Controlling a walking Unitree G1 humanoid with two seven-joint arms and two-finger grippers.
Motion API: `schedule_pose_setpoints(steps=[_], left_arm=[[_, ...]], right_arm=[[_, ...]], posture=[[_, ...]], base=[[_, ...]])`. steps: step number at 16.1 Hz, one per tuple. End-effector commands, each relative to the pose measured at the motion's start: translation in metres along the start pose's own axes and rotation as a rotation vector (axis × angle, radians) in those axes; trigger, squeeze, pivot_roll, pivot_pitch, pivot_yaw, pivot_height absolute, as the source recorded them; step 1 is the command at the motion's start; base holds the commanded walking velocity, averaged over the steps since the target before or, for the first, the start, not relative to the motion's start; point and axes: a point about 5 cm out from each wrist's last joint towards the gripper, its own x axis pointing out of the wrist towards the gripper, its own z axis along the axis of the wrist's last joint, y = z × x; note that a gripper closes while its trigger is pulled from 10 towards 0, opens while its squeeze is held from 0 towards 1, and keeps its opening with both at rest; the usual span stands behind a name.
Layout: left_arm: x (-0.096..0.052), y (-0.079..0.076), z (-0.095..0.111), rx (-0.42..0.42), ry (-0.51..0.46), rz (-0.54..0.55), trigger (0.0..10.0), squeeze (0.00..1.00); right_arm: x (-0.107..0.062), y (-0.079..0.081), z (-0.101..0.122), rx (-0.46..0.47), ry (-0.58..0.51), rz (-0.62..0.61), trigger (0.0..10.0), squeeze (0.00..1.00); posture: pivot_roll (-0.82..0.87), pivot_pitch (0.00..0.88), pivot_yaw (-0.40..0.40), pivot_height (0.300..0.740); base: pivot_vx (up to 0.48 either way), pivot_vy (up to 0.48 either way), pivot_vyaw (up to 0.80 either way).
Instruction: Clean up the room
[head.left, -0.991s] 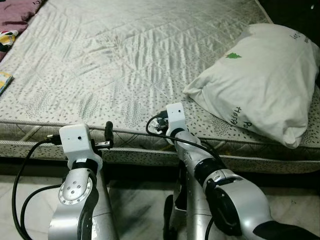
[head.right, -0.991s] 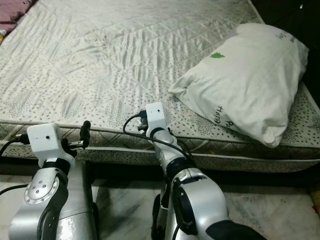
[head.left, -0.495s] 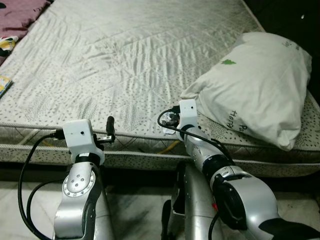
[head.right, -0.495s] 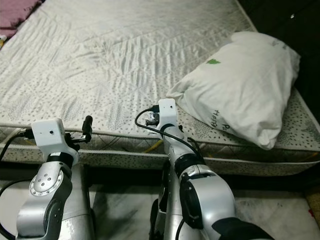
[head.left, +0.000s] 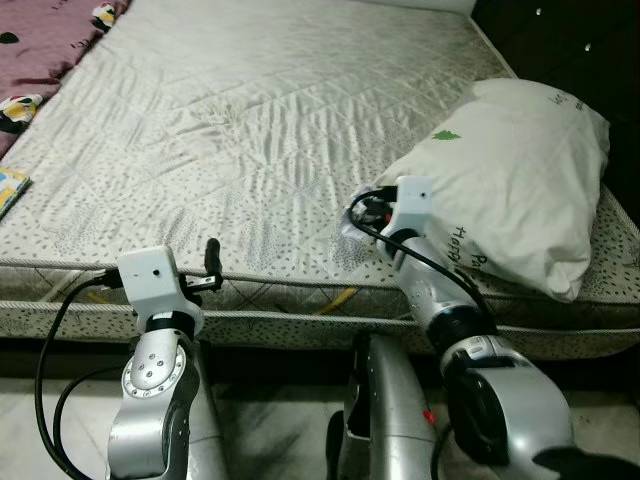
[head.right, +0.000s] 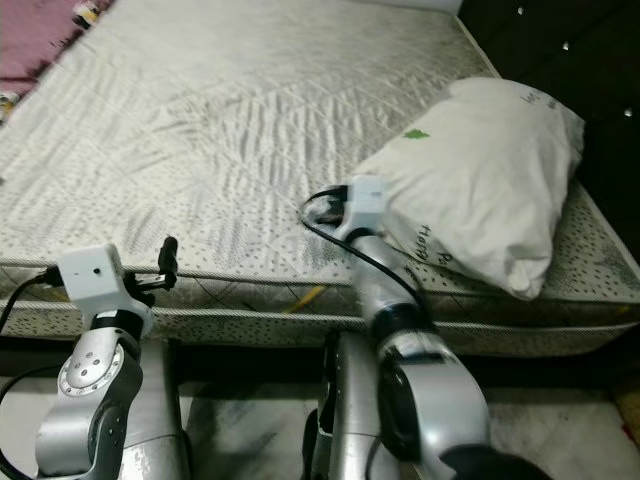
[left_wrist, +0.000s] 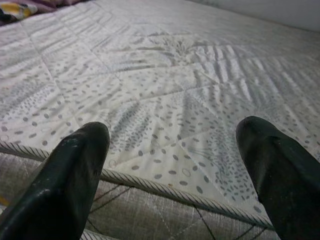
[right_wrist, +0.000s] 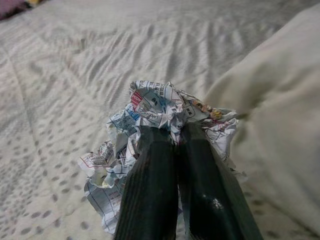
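Right gripper (right_wrist: 172, 150) clamped shut on a crumpled newspaper wad (right_wrist: 150, 125), out over the mattress (head.left: 250, 120) — wad bunched right at the tips, spilling around both black fingers (right_wrist: 150, 190), so no reaching needed, already in hand. No clear long axis to the wad, just a ragged ball. Pillow (head.left: 510, 180) sitting just beside that gripper on its outer side, close enough to maybe brush the paper, can't tell if touching. Left gripper (left_wrist: 170, 165) hanging back at the near mattress edge, spread wide with nothing between the tips, well apart from the wad — so clearly the right arm's job. Looks like the pickup part is done and what's left is carrying it off to wherever trash goes. Main worry: loose flaps of paper snagging or slipping out on the way
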Motion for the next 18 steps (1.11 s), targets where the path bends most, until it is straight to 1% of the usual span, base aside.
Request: schedule_pose_setpoints(steps=[1,2,3,4,6,7,8,10,16,17,18], left_arm=[[0.001,-0.001,-0.002,-0.010,0.003,-0.010,10.0,0.00],[0.002,0.000,-0.002,-0.010,0.001,-0.014,10.0,0.00],[0.003,0.000,-0.001,-0.012,-0.005,-0.019,10.0,0.00],[0.004,-0.001,0.001,0.007,-0.030,-0.025,10.0,0.00],[0.005,-0.003,0.001,-0.004,-0.033,-0.034,10.0,0.00],[0.006,-0.004,0.003,-0.007,-0.043,-0.044,10.0,0.00],[0.008,-0.005,0.004,-0.007,-0.053,-0.051,10.0,0.00],[0.010,-0.005,0.005,-0.007,-0.058,-0.053,10.0,0.00],[0.010,-0.006,0.004,-0.011,-0.061,-0.053,10.0,0.00],[0.010,-0.006,0.004,-0.010,-0.064,-0.050,10.0,0.00],[0.011,-0.005,0.004,-0.007,-0.062,-0.044,10.0,0.00]], right_arm=[[-0.007,-0.011,0.001,0.008,-0.022,-0.015,0.0,0.00],[-0.016,-0.015,0.002,-0.011,-0.057,-0.016,1.6,0.00],[-0.025,-0.018,0.004,-0.021,-0.086,-0.014,9.4,0.00],[-0.038,-0.019,0.001,-0.045,-0.098,0.000,10.0,0.00],[-0.054,-0.018,0.004,-0.059,-0.153,0.014,10.0,0.00],[-0.058,-0.014,0.009,-0.078,-0.184,0.030,10.0,0.00],[-0.061,-0.011,0.012,-0.076,-0.199,0.040,10.0,0.00],[-0.062,-0.008,0.016,-0.050,-0.194,0.034,10.0,0.00],[-0.062,-0.007,0.022,-0.037,-0.186,0.026,10.0,0.00],[-0.062,-0.006,0.022,-0.047,-0.176,0.030,10.0,0.00],[-0.062,-0.006,0.021,-0.090,-0.175,0.008,10.0,0.00]], posture=[[0.08,0.000,-0.099,0.483],[0.07,0.000,-0.089,0.483],[0.06,0.000,-0.084,0.483],[0.05,0.000,-0.080,0.483],[0.05,0.000,-0.071,0.483],[0.04,0.000,-0.065,0.483],[0.04,0.000,-0.062,0.483],[0.04,0.000,-0.061,0.500],[0.04,0.000,-0.066,0.563],[0.04,0.000,-0.066,0.572],[0.04,0.000,-0.066,0.572]], base=[[0.000,0.000,0.00],[0.000,0.000,0.00],[0.000,0.000,0.00],[0.000,0.000,0.00],[0.000,0.000,0.00],[0.000,0.000,0.00],[0.000,0.000,0.00],[0.000,0.000,-0.41],[0.000,0.000,-0.41],[0.000,0.000,-0.45],[0.000,0.000,0.00]])
